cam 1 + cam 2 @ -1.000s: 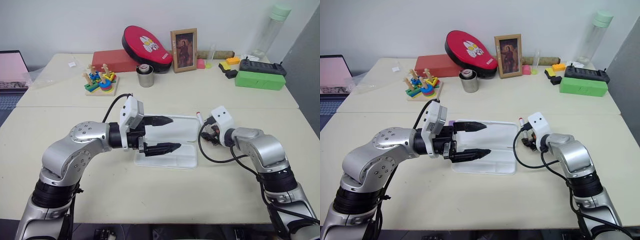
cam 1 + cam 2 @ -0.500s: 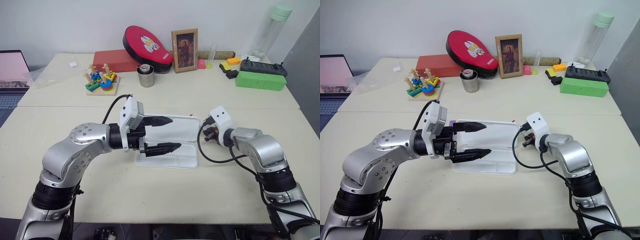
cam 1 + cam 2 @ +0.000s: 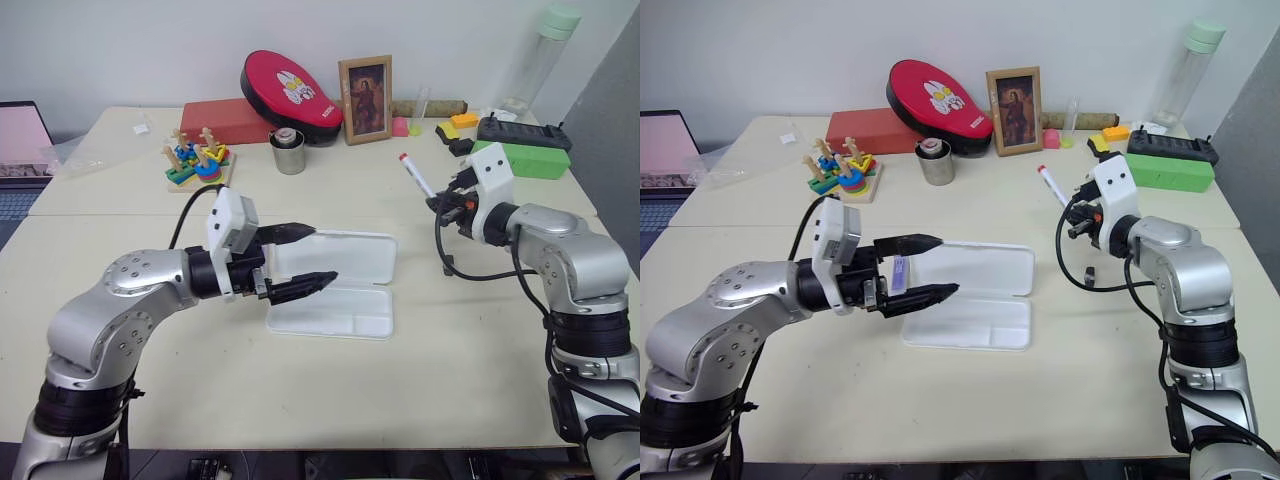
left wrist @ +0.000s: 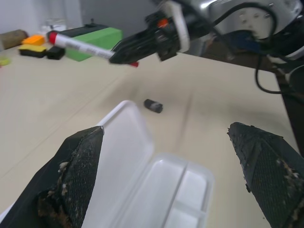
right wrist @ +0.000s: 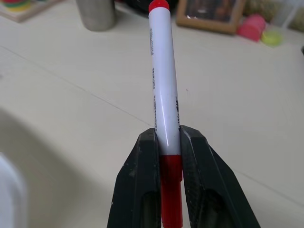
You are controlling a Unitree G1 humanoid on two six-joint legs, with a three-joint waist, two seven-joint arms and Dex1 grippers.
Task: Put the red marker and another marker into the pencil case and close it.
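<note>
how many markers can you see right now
2. The red marker is held off the table in the right gripper. A purple marker lies by the left gripper at the pencil case. Others may be hidden.

Along the far edge of my desk (image 3: pixel 330 400) stand a red oval pouch (image 3: pixel 290 97), a framed picture (image 3: pixel 365 86), a steel cup (image 3: pixel 288 152), a stacking toy (image 3: pixel 198 160), and, upper right, a green box (image 3: pixel 520 158).

Head pair: high, facing forward and down over the table (image 3: pixel 330 400), arms at lower left and right. Left wrist: low, near the pencil case (image 4: pixel 156 190), toward the right gripper (image 4: pixel 124 53). Right wrist: close on the red marker (image 5: pixel 162 95).
</note>
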